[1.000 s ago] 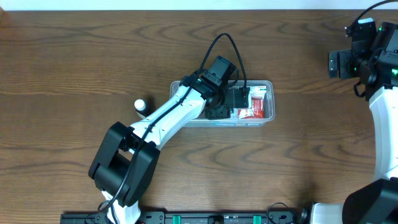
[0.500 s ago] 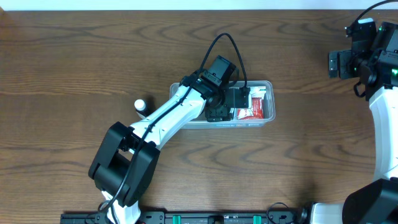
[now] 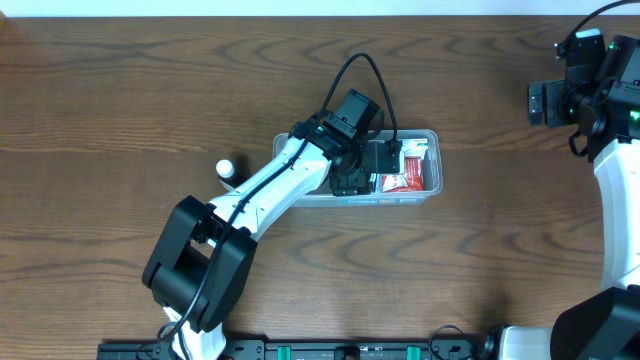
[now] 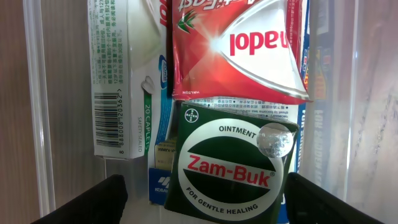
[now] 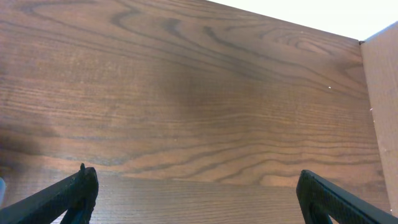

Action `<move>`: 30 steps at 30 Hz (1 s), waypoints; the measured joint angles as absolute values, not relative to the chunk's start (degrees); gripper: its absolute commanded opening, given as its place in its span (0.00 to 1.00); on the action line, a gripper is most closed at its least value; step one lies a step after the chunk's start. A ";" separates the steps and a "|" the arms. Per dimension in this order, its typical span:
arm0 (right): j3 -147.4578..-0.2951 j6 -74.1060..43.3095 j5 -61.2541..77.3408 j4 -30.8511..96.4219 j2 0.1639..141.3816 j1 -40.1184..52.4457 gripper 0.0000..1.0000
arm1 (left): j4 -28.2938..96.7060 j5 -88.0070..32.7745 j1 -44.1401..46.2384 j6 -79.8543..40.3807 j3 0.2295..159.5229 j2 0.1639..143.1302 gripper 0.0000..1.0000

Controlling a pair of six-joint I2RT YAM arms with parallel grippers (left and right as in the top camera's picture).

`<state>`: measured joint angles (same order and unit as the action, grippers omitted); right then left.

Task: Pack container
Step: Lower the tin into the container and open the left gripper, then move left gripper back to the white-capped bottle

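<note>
- Left end effector point(image 4: 205, 202): fingers spread apart, gripping nothing, either side of a flat green square Zam-Buk ointment packet point(image 4: 230, 165).
- A red foil sachet point(image 4: 239, 50) lies just beside the packet at 12 o'clock.
- Both lie inside the clear rectangular plastic container point(image 3: 432, 190), mid-table point(image 3: 120, 100).
- Best exit, I judge: rise straight up with fingers wide, clear of the walls.
- Right end effector point(image 5: 196, 199): apart, empty, well away at 2 o'clock.

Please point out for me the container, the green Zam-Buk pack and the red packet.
container point(image 4: 34, 93), left wrist view, its clear left wall.
green Zam-Buk pack point(image 4: 227, 165), left wrist view, centre of its label.
red packet point(image 4: 239, 50), left wrist view, middle of its printed face.
</note>
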<state>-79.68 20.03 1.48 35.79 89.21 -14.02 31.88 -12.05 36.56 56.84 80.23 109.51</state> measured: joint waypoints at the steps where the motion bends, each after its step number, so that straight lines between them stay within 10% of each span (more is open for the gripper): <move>1: -79.68 20.05 1.50 35.77 89.21 -14.02 0.99 | 31.90 -12.05 36.56 56.82 80.23 109.51 0.82; 12: -79.68 20.05 1.48 35.79 89.21 -14.02 0.99 | 36.97 -12.03 36.56 49.12 80.23 101.14 1.00; 30: -79.68 20.05 1.50 35.79 89.21 -14.02 0.99 | 54.65 -5.08 20.56 15.14 80.25 79.20 0.98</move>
